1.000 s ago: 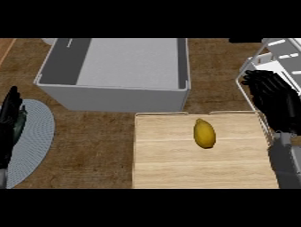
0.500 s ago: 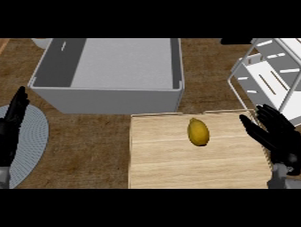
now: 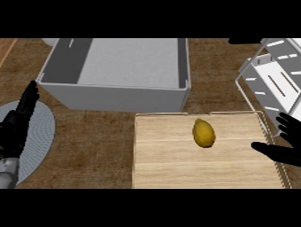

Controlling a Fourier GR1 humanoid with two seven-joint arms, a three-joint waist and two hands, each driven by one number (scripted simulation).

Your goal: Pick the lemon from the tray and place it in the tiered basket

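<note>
Right now the lemon lies on the wooden tray, in the tray's upper half and a little right of its middle, its long axis running roughly from 12 to 6 o'clock. Nothing touches it.

At about 3 o'clock from the lemon, the right hand hangs over the tray's right rim, fingers spread wide and straight, thumb pointing back toward the fruit. It holds nothing, and a strip of bare wood lies between thumb and lemon.

Up at 1 to 2 o'clock from the lemon stands the tiered basket, a white wire frame with slotted white shelves, cut off by the view's right edge. Its lower front wire comes down close to the tray's upper right corner, just above the right hand.

At 10 to 11 o'clock sits a large grey open box, its front wall just beyond the tray's top edge.

Far over at 9 o'clock, the left hand rests with fingers straight and pointing up, empty, above a round grey plate on the brown counter. Both are well apart from the tray.
</note>
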